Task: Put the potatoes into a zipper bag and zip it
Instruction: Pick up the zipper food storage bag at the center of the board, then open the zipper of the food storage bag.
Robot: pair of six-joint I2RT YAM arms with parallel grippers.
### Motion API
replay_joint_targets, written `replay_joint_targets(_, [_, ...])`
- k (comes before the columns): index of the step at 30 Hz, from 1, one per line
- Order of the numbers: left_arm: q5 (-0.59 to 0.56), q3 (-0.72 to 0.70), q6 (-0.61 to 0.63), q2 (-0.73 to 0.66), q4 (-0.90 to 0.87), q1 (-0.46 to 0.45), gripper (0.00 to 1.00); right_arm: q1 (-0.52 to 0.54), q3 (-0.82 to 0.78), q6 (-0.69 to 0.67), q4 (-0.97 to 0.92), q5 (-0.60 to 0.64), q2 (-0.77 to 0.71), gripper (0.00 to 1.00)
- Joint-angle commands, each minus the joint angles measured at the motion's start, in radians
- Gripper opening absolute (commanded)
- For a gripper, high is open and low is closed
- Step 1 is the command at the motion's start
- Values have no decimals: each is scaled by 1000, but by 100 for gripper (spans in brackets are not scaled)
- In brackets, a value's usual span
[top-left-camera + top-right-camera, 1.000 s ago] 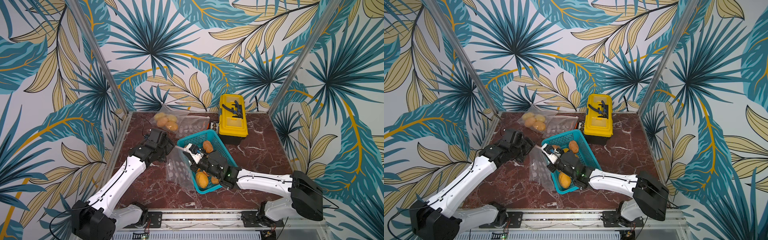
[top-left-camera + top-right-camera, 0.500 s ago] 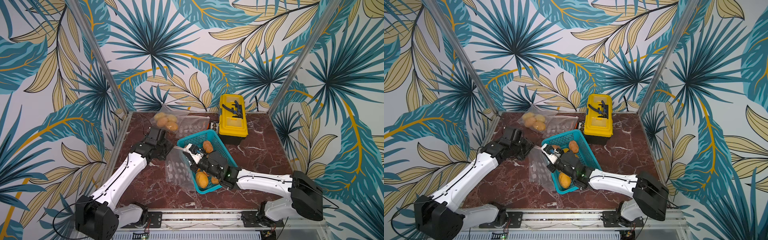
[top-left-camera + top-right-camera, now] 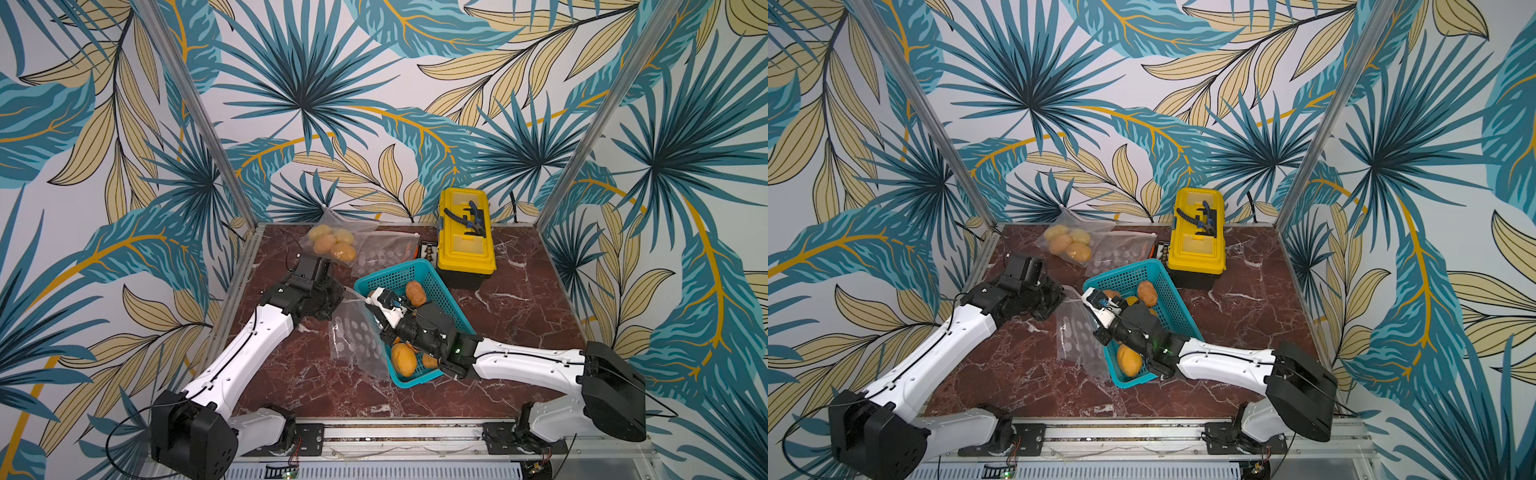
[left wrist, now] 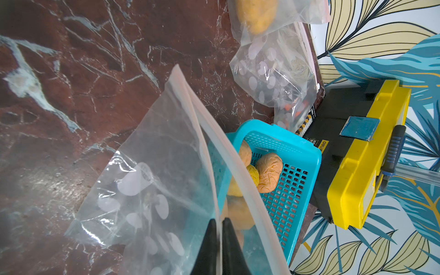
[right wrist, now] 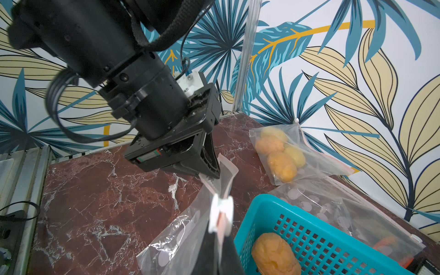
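Observation:
A clear zipper bag (image 3: 353, 340) (image 3: 1077, 336) hangs beside a teal basket (image 3: 395, 272) (image 3: 1121, 272), its lower end on the marble table. My left gripper (image 3: 340, 293) (image 4: 219, 221) is shut on one lip of the bag's mouth (image 4: 190, 100). My right gripper (image 3: 369, 300) (image 5: 217, 235) is shut on the zipper strip just below the white slider (image 5: 221, 209). The left gripper (image 5: 214, 172) pinches the strip's far end. Several potatoes (image 3: 415, 293) (image 3: 1128, 360) (image 4: 269, 171) (image 5: 273, 257) lie in the basket. The right arm hides some of them.
A second bag holding several potatoes (image 3: 332, 245) (image 5: 281, 152) rests at the back wall. Flat empty bags (image 3: 384, 253) lie next to it. A yellow toolbox (image 3: 464, 237) (image 4: 362, 162) stands behind the basket. Metal frame posts mark the back corners.
My left gripper has stayed at the bag's mouth and gone from open to shut on its lip. The right gripper has held the strip without moving.

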Motion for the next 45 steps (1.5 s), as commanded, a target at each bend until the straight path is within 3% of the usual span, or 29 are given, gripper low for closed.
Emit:
replay_joint_targets(1, [-2,46,33,7,1,6,1,5,-2,15,-10,5,-3,14])
replay_joint_targets(3, [-12,53,50,2,-1,6,0,5,-4,21,-18,11,-10,34])
replay_joint_targets(6, [-45,56,82,-20,-1,9,0,5,-18,27,-26,31,-33,54])
replay_joint_targets(10, [-101,55,179,-57,0,9,0,4,-48,55,-46,37,-96,67])
replay_joint_targets(15, [-75,70,406,-42,1,3,0,3,-81,128,-98,63,-193,77])
replay_joint_targets(22, [-136,0,536,-55,25,-92,0,2,32,307,-340,104,-216,73])
replay_joint_targets(30, [-51,-106,594,-119,170,-155,0,-9,311,428,-591,82,15,71])
replay_joint_targets(36, [-75,-124,588,-125,174,-160,0,-34,382,485,-635,39,96,68])
replay_joint_targets(45, [-41,-206,594,-188,273,-161,0,-106,406,560,-620,-122,162,60])
